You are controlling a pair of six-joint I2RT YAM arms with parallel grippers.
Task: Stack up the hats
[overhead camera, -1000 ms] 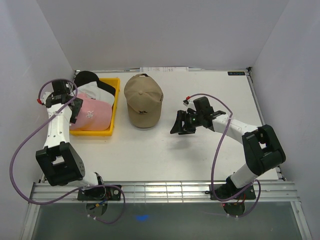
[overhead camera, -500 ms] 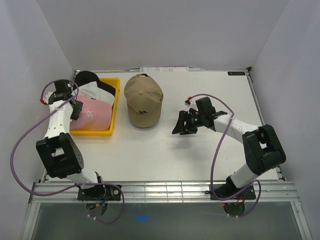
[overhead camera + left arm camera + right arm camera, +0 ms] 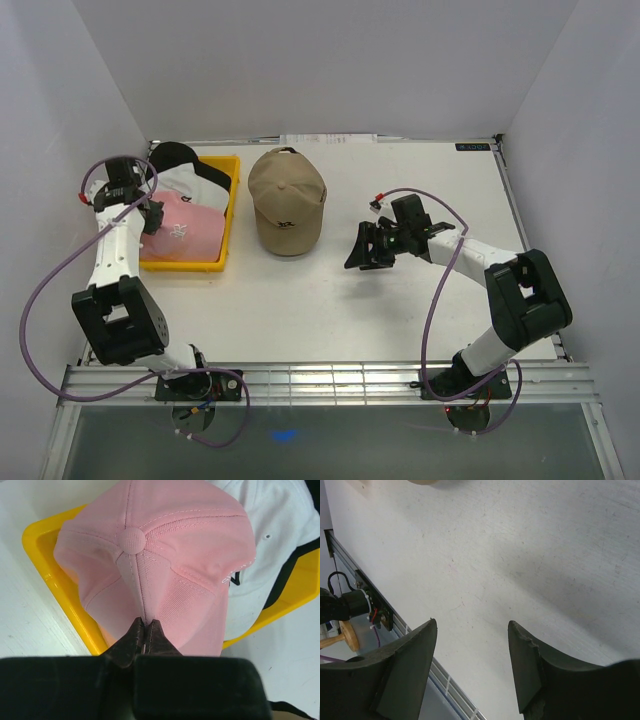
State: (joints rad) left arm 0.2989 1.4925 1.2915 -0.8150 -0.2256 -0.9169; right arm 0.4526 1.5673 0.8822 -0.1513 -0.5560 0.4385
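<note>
Since the left end effector [image 3: 146, 630] has its two fingertips pressed together on a fold of fabric at the seam of the pink cap [image 3: 165, 555], low on the crown below the top button, I judge that this cap is gripped but not yet carried anywhere: it sits in the yellow tray [image 3: 45, 555], partly overlapping the white cap [image 3: 275, 535] beside it. Further out, the overhead view shows a black cap [image 3: 172, 155] at the far end of the same tray, tucked under the white one. So three hats lie in a loose overlapping pile, not a neat stack. The tan cap [image 3: 287, 200] lies alone on the counter [image 3: 400, 310], just beside the tray, crown up with its brim towards the arms, and nothing rests on it. The right end effector [image 3: 471, 625] hangs over bare counter to the right of the tan cap, its fingers spread wide with nothing between them. By my reading most of the job is left: the pink cap has to go onto whichever hat serves as the base, and the others must follow; which base is meant I cannot tell. The counter is a plain white board, lightly scuffed, with a metal rail [image 3: 330, 380] along its near edge. Pale blank walls [image 3: 320, 70] close it in on three sides.
</note>
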